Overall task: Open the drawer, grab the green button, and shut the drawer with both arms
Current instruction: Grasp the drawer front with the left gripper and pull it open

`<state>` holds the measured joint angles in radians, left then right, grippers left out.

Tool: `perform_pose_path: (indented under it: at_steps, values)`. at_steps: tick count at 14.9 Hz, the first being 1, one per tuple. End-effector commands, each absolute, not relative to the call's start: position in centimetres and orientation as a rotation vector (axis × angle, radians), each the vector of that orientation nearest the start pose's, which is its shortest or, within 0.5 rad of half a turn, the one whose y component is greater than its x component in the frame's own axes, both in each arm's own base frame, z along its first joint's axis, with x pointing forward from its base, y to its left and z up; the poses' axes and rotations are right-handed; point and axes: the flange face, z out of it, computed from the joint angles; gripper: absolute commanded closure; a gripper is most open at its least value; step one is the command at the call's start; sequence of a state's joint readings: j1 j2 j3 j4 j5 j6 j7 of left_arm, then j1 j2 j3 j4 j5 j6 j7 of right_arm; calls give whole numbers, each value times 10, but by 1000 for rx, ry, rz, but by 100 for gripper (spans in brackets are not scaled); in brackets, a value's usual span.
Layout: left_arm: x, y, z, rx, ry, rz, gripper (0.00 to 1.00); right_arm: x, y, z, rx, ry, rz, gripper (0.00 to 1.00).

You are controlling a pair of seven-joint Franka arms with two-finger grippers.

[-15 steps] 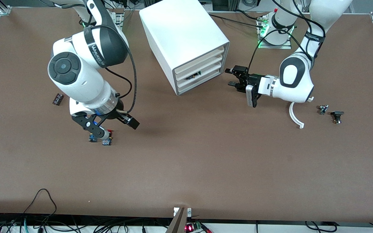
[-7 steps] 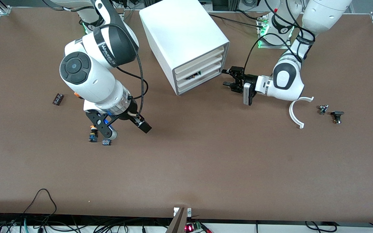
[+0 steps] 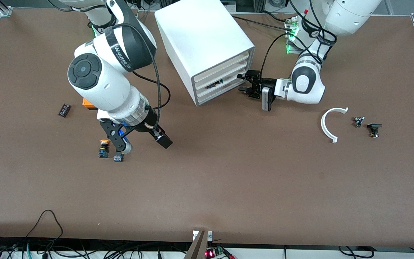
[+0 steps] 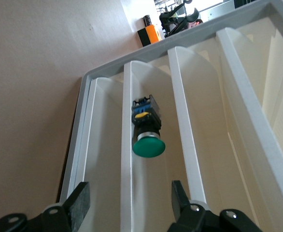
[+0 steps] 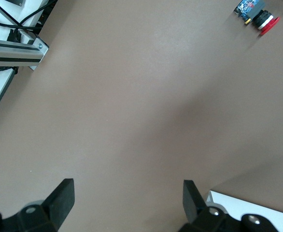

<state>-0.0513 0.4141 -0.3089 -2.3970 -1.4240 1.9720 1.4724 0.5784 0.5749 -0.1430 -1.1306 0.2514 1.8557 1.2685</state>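
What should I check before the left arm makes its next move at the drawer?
1. Left gripper open: ok.
2. Left gripper at the front of the cabinet: ok.
3. Green button lying in the drawer: ok.
4. Drawer pulled out of the cabinet: not ok, it sits in line with the others.
5. Right gripper open, over the table, away from the cabinet: ok.

White jointed arms (image 3: 102, 79), black bands, cables, black pincers.
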Motion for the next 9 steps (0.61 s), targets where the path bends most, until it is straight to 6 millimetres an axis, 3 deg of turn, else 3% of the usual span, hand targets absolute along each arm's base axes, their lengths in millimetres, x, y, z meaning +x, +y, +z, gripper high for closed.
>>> perform_pose_path:
  at_steps: [1,5,9]
  values:
    - [378,-227,142,1783,-563,9,39,649,359,498,-2619,1224,51,1]
    - [366,-235,138,1780,-547,-10,43,647,361,500,-2617,1216,50,1]
    - [359,-244,135,1773,-564,-33,56,644,365,503,-2606,1233,53,1]
